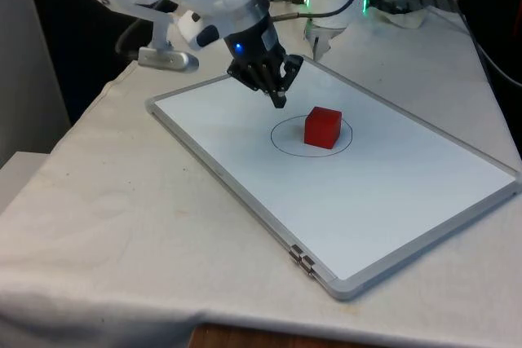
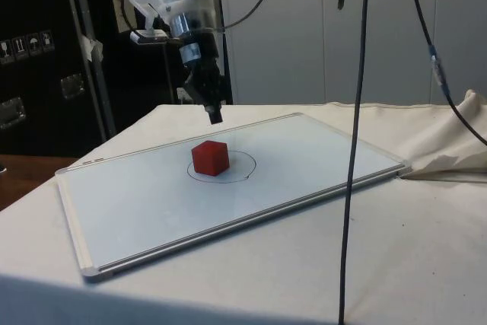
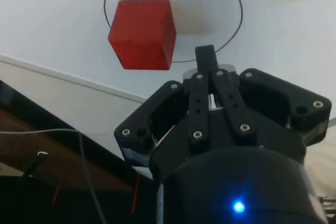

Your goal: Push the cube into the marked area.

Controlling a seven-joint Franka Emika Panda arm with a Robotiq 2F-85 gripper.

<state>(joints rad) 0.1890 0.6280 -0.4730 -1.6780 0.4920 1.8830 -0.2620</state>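
**Cube sits inside the ring, gripper lifted clear**

White cloth covers the table (image 1: 106, 226), and on it lies a metal-framed whiteboard (image 1: 391, 201) with a thin black circle (image 1: 281, 146) drawn on it. From where I stand the job looks essentially done: the red cube (image 1: 323, 127) rests within the circle, though toward one side, its edge close to the line. Perhaps a small nudge would centre it. The black gripper (image 1: 279, 102) hangs just beside the ring, above the board, fingers pressed together, holding nothing. The cube is plain, matte, sharp-edged and sits flat.
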